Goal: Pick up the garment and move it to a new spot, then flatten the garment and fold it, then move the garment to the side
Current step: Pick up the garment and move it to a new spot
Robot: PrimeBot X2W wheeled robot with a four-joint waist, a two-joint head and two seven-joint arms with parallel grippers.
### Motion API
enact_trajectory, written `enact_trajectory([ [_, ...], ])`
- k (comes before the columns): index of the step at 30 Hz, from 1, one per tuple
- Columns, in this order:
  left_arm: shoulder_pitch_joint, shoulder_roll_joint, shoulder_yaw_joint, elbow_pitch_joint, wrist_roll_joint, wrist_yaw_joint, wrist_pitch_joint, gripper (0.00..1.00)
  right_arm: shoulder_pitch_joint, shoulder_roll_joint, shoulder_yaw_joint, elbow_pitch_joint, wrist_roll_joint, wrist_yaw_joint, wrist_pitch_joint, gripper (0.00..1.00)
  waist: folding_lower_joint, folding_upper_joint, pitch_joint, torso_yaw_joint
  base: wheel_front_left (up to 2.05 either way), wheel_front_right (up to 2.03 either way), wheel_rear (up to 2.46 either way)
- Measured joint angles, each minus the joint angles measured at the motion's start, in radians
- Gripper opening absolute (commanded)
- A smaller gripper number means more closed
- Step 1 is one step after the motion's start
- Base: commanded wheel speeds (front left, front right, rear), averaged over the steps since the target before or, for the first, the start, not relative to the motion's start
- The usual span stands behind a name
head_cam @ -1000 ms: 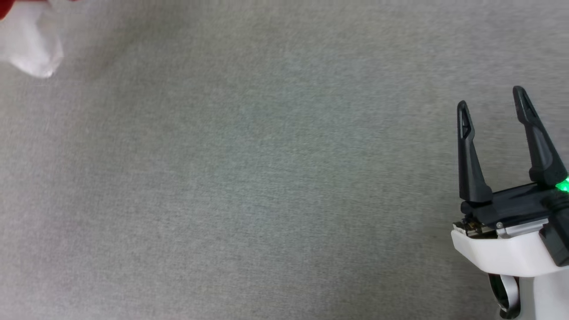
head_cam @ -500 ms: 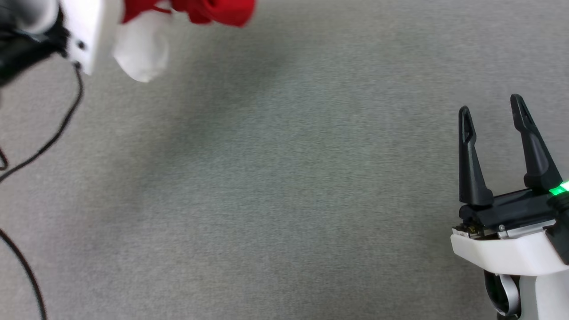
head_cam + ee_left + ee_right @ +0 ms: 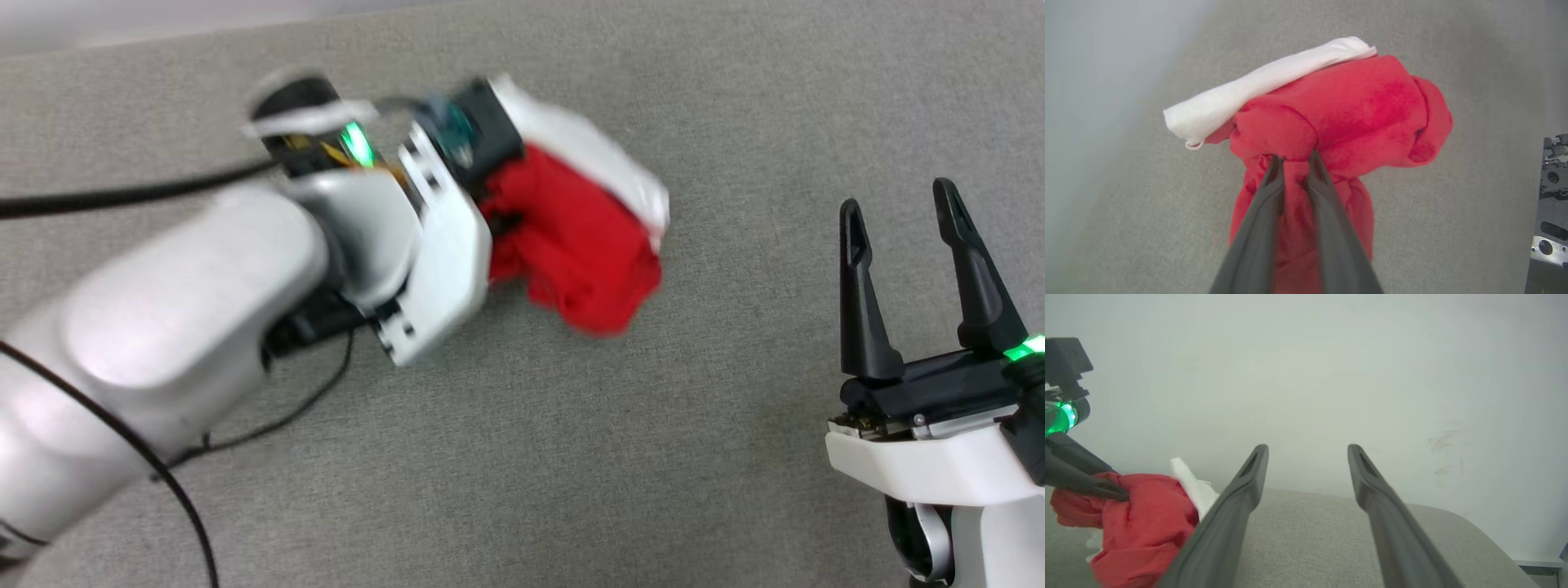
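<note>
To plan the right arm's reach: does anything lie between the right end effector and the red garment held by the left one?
Nothing visible does. In the head view, grey surface alone separates the open right end effector from the garment, which is bunched in the shut left end effector.

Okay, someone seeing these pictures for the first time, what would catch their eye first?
The bunched red garment with a white sleeve stands out near the middle of the head view, against the grey fabric surface. The left hand is shut on a fold of it, its pale arm stretching from the lower left. The right hand sits open at the lower right, apart from the cloth.
</note>
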Motion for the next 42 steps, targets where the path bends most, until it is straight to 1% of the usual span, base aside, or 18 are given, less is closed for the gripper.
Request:
enact_trajectory([
  [4, 0.073, -0.054, -0.067, 0.038, 0.008, 0.0, -0.02, 0.0, -0.001, 0.0, 0.002, 0.004, 0.0, 0.0, 0.0, 1.0, 0.0001, 0.0, 0.021, -0.009, 0.0, 0.0, 0.0],
  [9, 0.184, -0.116, -0.091, 0.074, 0.018, 0.0, -0.023, 0.0, -0.004, 0.0, 0.01, 0.015, 0.0, 0.0, 0.0, 1.0, 0.0001, 0.0, 0.037, -0.016, 0.0, 0.0, 0.0],
  [14, 0.292, -0.152, -0.093, 0.088, 0.051, 0.0, -0.01, 0.0, -0.005, 0.0, 0.011, 0.027, 0.002, 0.0, 0.0, 1.0, 0.0, 0.0, 0.035, -0.019, 0.0, 0.0, 0.0],
  [17, 0.306, -0.165, -0.093, 0.105, 0.053, 0.001, -0.048, 0.0, -0.003, 0.0, 0.008, 0.036, 0.004, 0.0, 0.0, 1.0, 0.0001, 0.0, 0.023, -0.014, 0.0, 0.0, 0.0],
  [18, 0.305, -0.169, -0.094, 0.118, 0.061, 0.001, -0.08, 0.25, -0.002, 0.0, 0.009, 0.038, 0.005, 0.0, 0.0, 1.0, 0.0001, 0.0, 0.017, -0.012, 0.0, 0.0, 0.0],
  [19, 0.302, -0.173, -0.095, 0.132, 0.069, 0.001, -0.111, 1.0, 0.0, 0.0, 0.01, 0.039, 0.005, 0.0, 0.0, 1.0, 0.0001, 0.0, 0.011, -0.009, 0.0, 0.0, 0.0],
  [23, 0.273, -0.191, -0.056, 0.17, 0.117, 0.007, -0.271, 1.0, 0.016, 0.0, 0.012, 0.046, 0.006, 0.0, 0.0, 1.0, 0.0, 0.0, -0.021, 0.001, 0.0, 0.0, 0.0],
  [27, 0.271, -0.202, -0.007, 0.173, 0.164, 0.066, -0.412, 1.0, 0.039, 0.0, 0.007, 0.055, 0.008, 0.0, 0.0, 1.0, 0.0, 0.0, -0.06, 0.013, 0.0, 0.0, 0.0],
  [30, 0.297, -0.194, 0.038, 0.159, 0.184, 0.131, -0.515, 1.0, 0.056, 0.001, 0.0, 0.062, 0.011, 0.0, 0.0, 1.0, 0.0, 0.0, -0.092, 0.022, 0.0, 0.0, 0.0],
  [37, 0.445, -0.144, 0.132, 0.137, 0.203, 0.318, -0.728, 1.0, 0.081, 0.001, -0.017, 0.074, 0.02, 0.0, 0.0, 1.0, 0.0, 0.0, -0.16, 0.046, 0.0, 0.0, 0.0],
  [40, 0.523, -0.124, 0.181, 0.124, 0.218, 0.406, -0.771, 1.0, 0.1, 0.001, -0.023, 0.076, 0.021, 0.0, 0.0, 1.0, 0.0, 0.0, -0.183, 0.058, 0.0, 0.0, 0.0],
  [42, 0.58, -0.119, 0.231, 0.107, 0.228, 0.462, -0.782, 1.0, 0.107, 0.001, -0.028, 0.078, 0.021, 0.0, 0.0, 1.0, 0.0, 0.0, -0.195, 0.067, 0.0, 0.0, 0.0],
])
